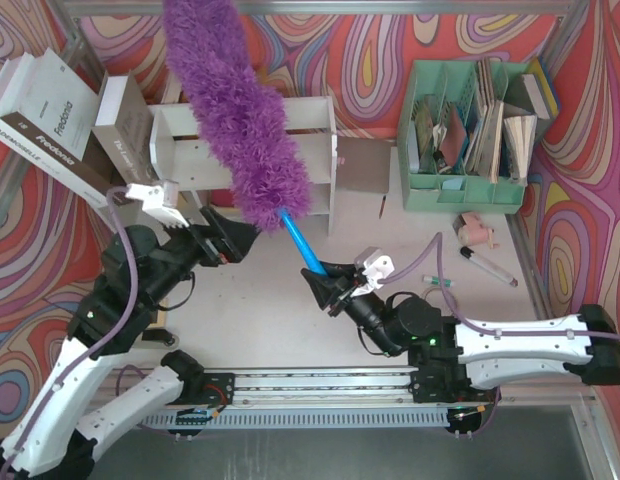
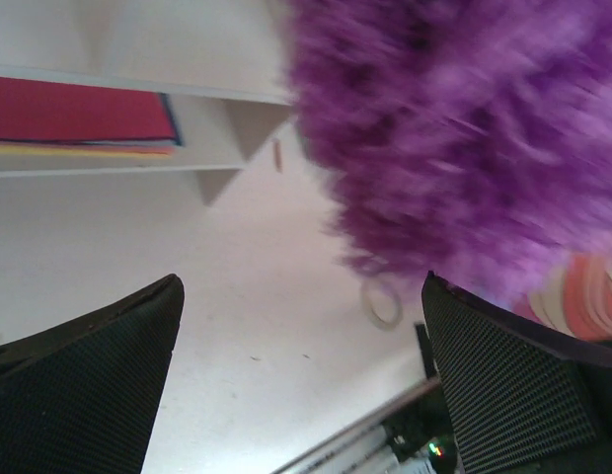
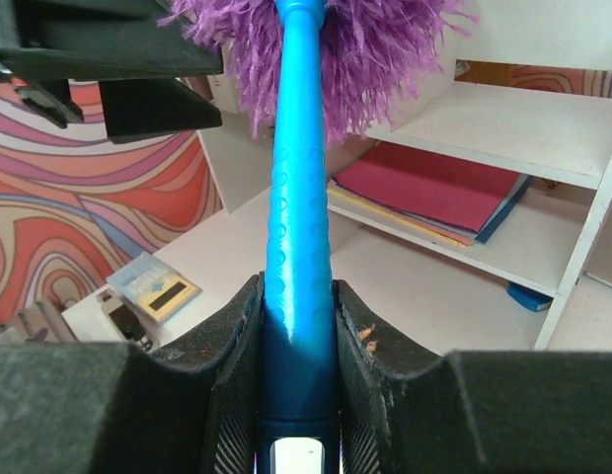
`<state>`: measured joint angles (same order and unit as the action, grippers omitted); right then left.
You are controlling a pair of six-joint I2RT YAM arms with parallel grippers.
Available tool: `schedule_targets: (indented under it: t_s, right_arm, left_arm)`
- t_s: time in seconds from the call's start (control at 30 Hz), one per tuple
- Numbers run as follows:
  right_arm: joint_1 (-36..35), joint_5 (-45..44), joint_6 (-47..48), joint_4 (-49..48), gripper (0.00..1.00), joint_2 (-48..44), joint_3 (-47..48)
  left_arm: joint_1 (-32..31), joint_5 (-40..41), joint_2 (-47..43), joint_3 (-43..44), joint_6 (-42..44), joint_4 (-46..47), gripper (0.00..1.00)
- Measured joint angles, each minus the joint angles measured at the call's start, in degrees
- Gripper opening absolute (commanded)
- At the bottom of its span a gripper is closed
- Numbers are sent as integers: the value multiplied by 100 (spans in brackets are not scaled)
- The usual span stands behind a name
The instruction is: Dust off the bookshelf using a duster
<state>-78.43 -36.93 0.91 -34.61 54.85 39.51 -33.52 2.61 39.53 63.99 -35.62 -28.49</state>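
Fluffy purple duster (image 1: pixel 235 100), blue-handled, slants across the white two-tier bookshelf (image 1: pixel 312 112).

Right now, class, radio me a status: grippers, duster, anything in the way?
Right gripper shut on duster handle. Left gripper open, empty, beside the purple head. Head lies across bookshelf, contact unclear. Red folders on lower tier.

The right gripper (image 1: pixel 326 280) clamps the duster (image 1: pixel 238 110) by its blue handle. Its purple head (tilted leftward) crosses the bookshelf (image 1: pixel 312 115)
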Motion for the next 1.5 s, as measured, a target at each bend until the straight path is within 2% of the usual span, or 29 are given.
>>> schedule_targets:
  t_s: [0.2,0.33,0.87,1.23,1.5]
  right_arm:
    - [7,-195,138,-632,0,595,107]
    - [13,-245,146,-769,0,721,234]
    - [48,-264,-103,-907,0,719,234]
    - [48,-153,-376,-1130,0,1054,234]
    - [44,-66,-553,-1121,0,1134,234]
  left_arm:
    - [-1172,-9,286,-2,70,415,95]
    - [-1569,107,597,28,160,557,94]
    - [-1725,413,758,28,192,1137,84]
    - [-1899,721,789,-35,151,1690,68]
    - [-1902,986,863,-61,151,1947,50]
